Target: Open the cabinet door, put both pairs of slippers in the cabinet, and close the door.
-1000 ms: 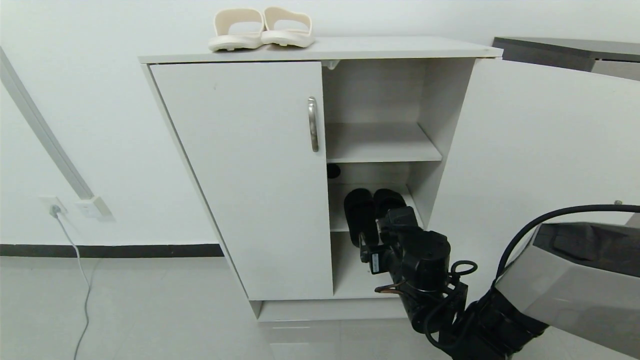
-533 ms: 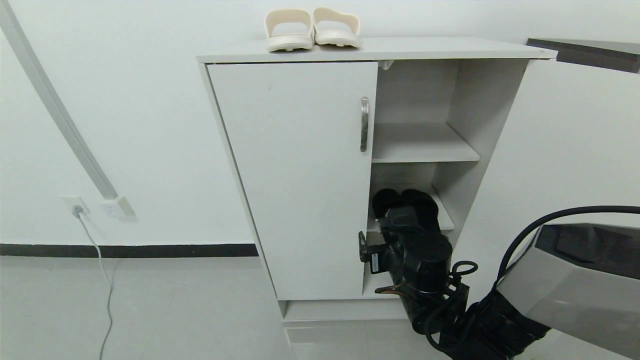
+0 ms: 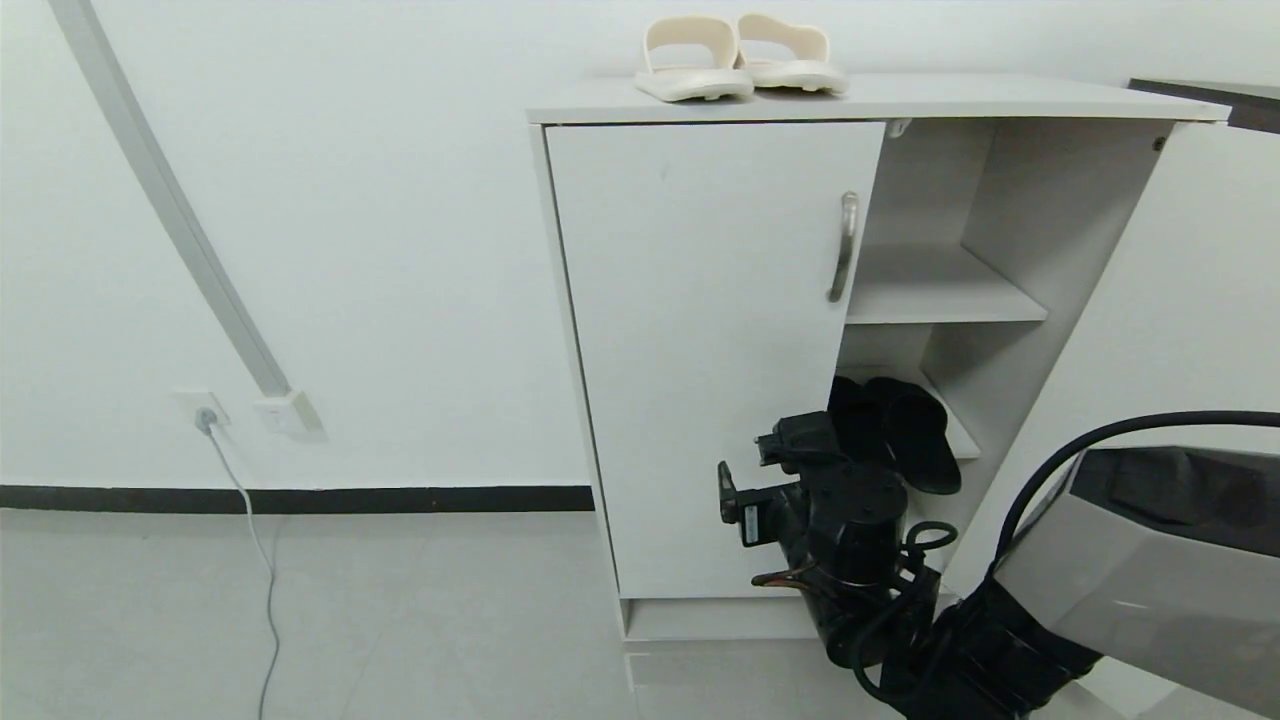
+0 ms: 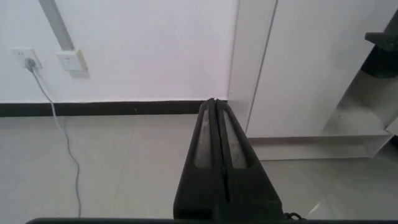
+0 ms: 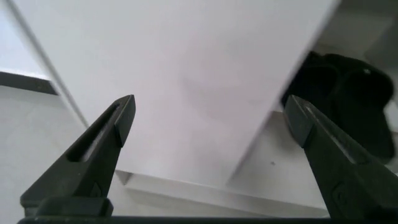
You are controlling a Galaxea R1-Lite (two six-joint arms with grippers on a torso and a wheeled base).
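Observation:
The white cabinet stands against the wall with its left door shut and its right door swung open. A cream pair of slippers sits on the cabinet top. A black pair of slippers lies on the middle shelf inside, and shows too in the right wrist view. My right arm is low in front of the shut door's inner edge. Its gripper is open and holds nothing, a little short of the black pair. My left gripper is shut and empty, low over the floor left of the cabinet.
The upper shelf inside is bare. A wall socket with a cable trailing to the floor and a slanted wall conduit lie to the left. Open tiled floor spreads in front. Dark furniture stands behind the open door.
The head camera has swung left, so the cabinet sits further right in the picture. Relative to the cabinet, my right gripper has drawn back from the black slippers toward the shut door's edge.

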